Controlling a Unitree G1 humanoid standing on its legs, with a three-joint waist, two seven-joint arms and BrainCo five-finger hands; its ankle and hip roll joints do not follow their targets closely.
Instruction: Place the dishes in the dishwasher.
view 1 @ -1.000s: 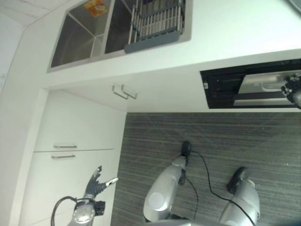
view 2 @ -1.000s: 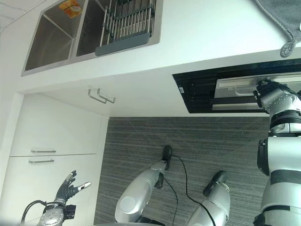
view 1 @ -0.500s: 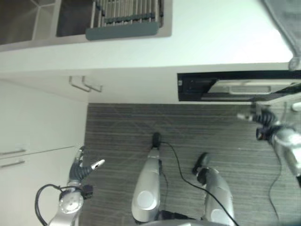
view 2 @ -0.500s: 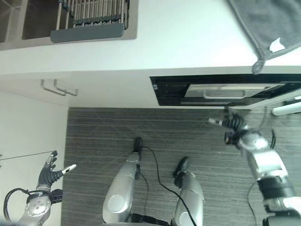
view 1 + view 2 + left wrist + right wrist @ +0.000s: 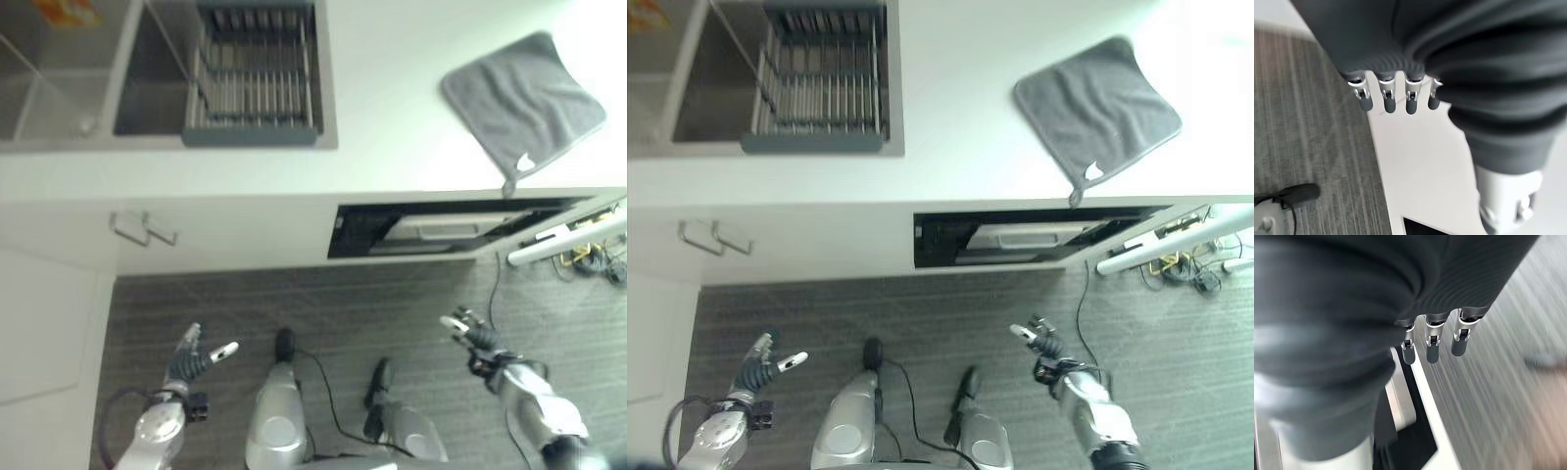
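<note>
The dishwasher (image 5: 1019, 240) shows as a dark slot under the white counter edge, with a pale panel inside it. A grey dish rack (image 5: 250, 93) lies across the right basin of the steel sink (image 5: 137, 98); I can make out no dishes in it. My right hand (image 5: 1043, 343) hangs open over the carpet, in front of the dishwasher and apart from it, with fingers (image 5: 1432, 345) straight. Low at the left, beside the white cabinet, my left hand (image 5: 191, 357) is open too, its fingers (image 5: 1386, 98) straight and holding nothing.
A grey towel (image 5: 1097, 103) lies on the counter above the dishwasher's right end. Two metal handles (image 5: 142, 227) stick out of the cabinet front at the left. A white bar (image 5: 563, 240) and loose cables (image 5: 1185, 269) lie at the right. Grey carpet (image 5: 333, 304) lies below.
The whole picture has shifted, so the camera moved. My right hand has come away from the dishwasher front and risen a little over the carpet. The left hand stays low and open.
</note>
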